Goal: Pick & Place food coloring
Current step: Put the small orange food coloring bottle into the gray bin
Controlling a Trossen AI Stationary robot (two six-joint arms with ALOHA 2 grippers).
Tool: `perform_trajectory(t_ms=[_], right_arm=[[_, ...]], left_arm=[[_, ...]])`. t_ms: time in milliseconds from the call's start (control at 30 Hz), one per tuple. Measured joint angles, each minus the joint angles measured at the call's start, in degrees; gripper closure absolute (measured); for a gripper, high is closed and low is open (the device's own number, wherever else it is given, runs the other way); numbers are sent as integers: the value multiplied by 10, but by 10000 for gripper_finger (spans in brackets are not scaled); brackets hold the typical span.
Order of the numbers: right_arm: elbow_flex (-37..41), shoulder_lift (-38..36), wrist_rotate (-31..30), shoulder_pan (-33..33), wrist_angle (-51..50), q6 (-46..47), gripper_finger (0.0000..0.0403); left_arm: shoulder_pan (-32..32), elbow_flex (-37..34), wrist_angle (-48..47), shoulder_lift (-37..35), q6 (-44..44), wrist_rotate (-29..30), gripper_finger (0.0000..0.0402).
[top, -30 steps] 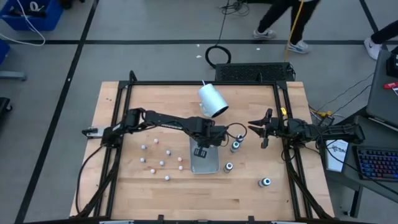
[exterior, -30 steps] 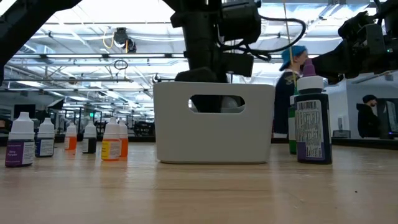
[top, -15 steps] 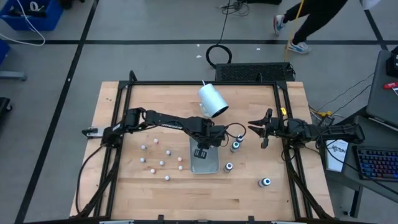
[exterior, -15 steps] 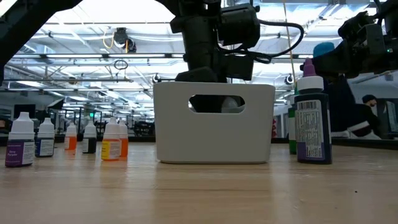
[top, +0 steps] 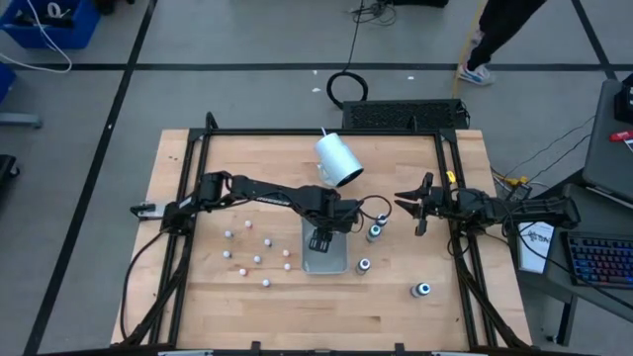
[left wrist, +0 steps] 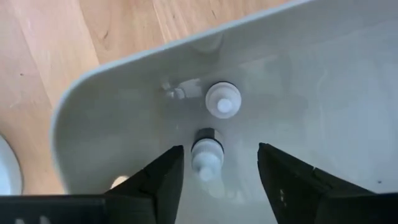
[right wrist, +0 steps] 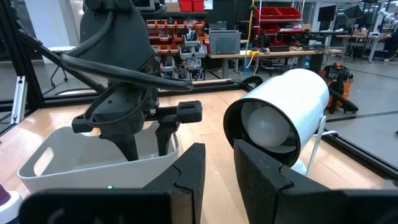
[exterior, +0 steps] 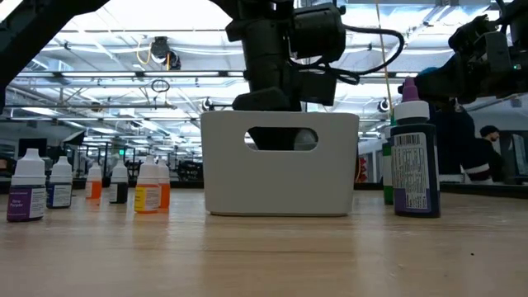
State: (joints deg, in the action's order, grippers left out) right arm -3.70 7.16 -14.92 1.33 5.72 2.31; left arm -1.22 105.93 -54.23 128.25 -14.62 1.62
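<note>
Pale butcher-block wooden table (top: 247,307) fills the high view, ringed by a black metal frame; a white cylindrical cup (top: 338,159) lies on its side toward twelve o'clock of the table's middle; just at six o'clock of that cup sits a pale grey rectangular plastic tray (top: 326,255) with a slot handle in its end wall; the left gripper (left wrist: 214,163) reaches down into this tray, its two dark fingers spread apart, and between them stands one small dark food coloring bottle (left wrist: 207,151) with a pale round cap, a second capped bottle (left wrist: 222,104) just beyond it on the tray floor; the right gripper (top: 416,206) hangs at three o'clock of the tray, near the table's right rail, fingers parted and holding nothing; three more dark bottles (top: 374,232) stand between tray and right arm, toward four o'clock; tiny whitish bottles (top: 257,260) lie scattered at nine o'clock of the tray, well apart from it.
</note>
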Motion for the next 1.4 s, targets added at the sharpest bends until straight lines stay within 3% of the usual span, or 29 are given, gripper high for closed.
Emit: perform_trajectory(t_ms=[367, 500, 600, 767, 900, 1067, 1200, 1400], right_arm=[[0, 0, 0, 0, 0, 0, 325], [0, 0, 0, 0, 0, 0, 325], [0, 0, 0, 0, 0, 0, 325], [0, 0, 0, 0, 0, 0, 325], [0, 0, 0, 0, 0, 0, 325], [0, 0, 0, 0, 0, 0, 325], [0, 0, 0, 0, 0, 0, 325], [0, 0, 0, 0, 0, 0, 325]], left_arm=[[-11, 110, -162, 0, 21, 59, 191], [-3, 90, -220, -28, 65, 44, 205], [2, 14, -183, -88, 87, 14, 220], [2, -182, -66, -243, 146, 12, 246], [3, -342, -2, -391, 239, 23, 261], [3, -502, 4, -545, 403, 63, 272], [3, -572, 9, -609, 484, 65, 274], [3, -590, 15, -608, 491, 68, 275]])
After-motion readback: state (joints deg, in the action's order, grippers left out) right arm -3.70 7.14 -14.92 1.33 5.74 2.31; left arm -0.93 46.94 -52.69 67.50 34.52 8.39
